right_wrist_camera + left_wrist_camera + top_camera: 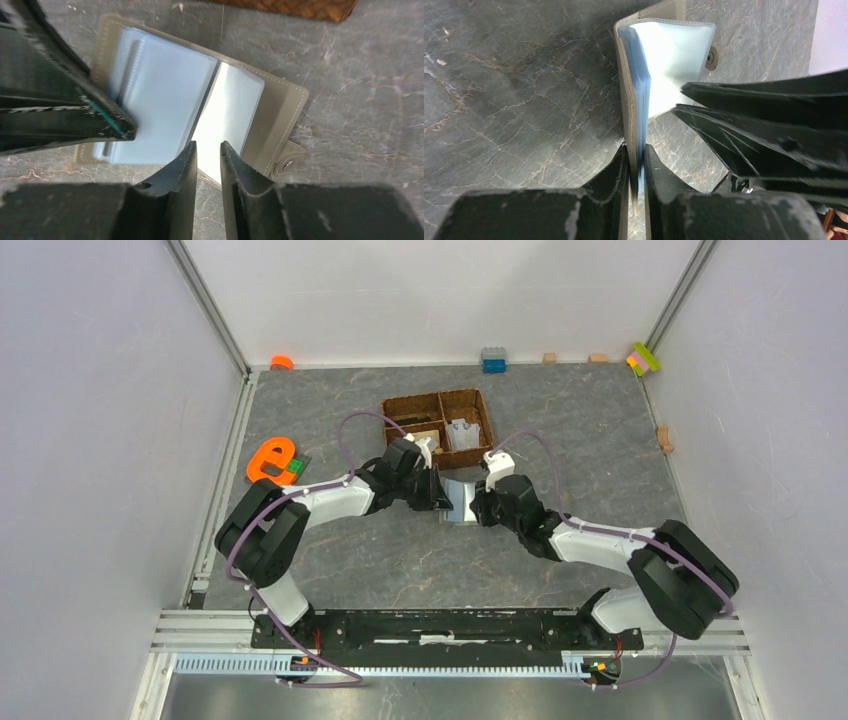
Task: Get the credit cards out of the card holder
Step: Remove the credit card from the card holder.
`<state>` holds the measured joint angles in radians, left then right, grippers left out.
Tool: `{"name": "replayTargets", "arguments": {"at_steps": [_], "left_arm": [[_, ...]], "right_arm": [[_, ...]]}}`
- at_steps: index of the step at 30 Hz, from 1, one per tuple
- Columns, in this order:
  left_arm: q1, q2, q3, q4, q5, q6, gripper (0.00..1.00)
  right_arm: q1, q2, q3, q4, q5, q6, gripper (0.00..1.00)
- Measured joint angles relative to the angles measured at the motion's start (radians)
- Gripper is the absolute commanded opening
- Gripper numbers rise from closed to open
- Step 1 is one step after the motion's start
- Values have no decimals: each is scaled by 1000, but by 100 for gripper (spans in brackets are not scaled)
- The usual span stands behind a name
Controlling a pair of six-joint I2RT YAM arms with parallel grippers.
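Observation:
The grey-olive card holder lies open on the dark table between my two grippers. My left gripper is shut on its left cover and the stack of light-blue sleeves, holding them on edge. My right gripper hovers over the holder's near edge with its jaws a narrow gap apart and nothing between them. A bright sleeve and the snap tab show beside it. The holder is spread open in the right wrist view. No credit card shows clearly; any cards are hidden in the sleeves.
A brown woven divided basket stands just behind the holder, with small items in its compartments; its edge shows in the right wrist view. An orange and green toy lies left. Toy blocks line the back wall.

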<state>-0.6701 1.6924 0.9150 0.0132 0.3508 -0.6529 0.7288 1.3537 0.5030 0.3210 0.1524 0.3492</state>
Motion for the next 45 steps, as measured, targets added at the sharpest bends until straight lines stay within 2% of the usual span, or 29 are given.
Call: {"name": "replayTargets", "arguments": {"at_steps": [1,4,7,21,25,33,39,45], "left_arm": [[0,0,1,-3,3,0,2],[0,0,1,-8,20,0,4],[0,-1,0,-5,36,0,10],[6,-39,-89,121,109,-10,18],[8,-59,-113,145,116,-12,18],[8,-63,-114,174,152,-24,26],[8,-63,-114,176,161,-27,24],[8,-63,-114,175,169,-27,9]], "right_arm": [[-8,23,2,0,-18,4,21],[-28,86,12,-3,-67,17,17],[-36,136,35,-7,-116,25,12],[-52,188,72,-12,-223,31,11],[-56,188,72,-9,-248,36,7],[-64,190,72,2,-283,46,8],[-67,195,72,7,-297,48,9],[-70,196,72,6,-307,47,19]]}}
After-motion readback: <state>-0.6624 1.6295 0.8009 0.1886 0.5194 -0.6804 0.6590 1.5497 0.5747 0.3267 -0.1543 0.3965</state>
